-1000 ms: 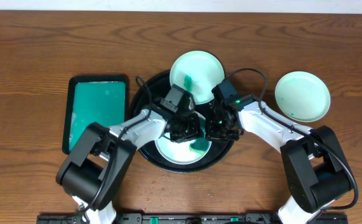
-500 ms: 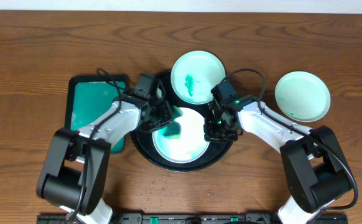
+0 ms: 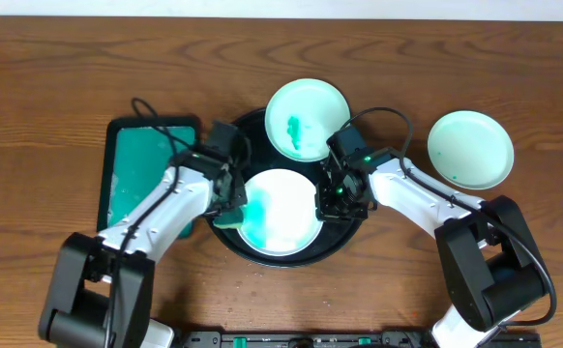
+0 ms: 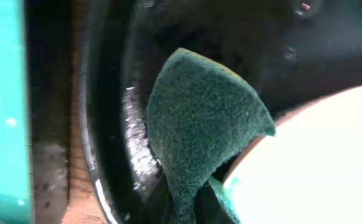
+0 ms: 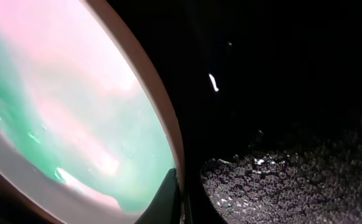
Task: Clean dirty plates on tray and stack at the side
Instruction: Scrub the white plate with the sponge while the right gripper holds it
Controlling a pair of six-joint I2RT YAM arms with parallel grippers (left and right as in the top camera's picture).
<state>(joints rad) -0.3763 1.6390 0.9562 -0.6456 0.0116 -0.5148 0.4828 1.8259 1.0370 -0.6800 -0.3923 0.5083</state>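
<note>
Round black tray: shallow, raised rim, glossy floor beaded with water. The centre plate lies flat inside it, white with a pale green film toward its left. The left gripper is clenched on a coarse, fibrous green scouring pad, folded to a cone at the tray's left inner wall. The right gripper appears clamped on that plate's right rim, though the view is dark. The second plate, green-smeared, overlaps the tray's far rim. The third plate sits on the table right of the tray.

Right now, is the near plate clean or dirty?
Dirty: the near plate has a green film on its left side, and the right wrist view shows green streaks.
</note>
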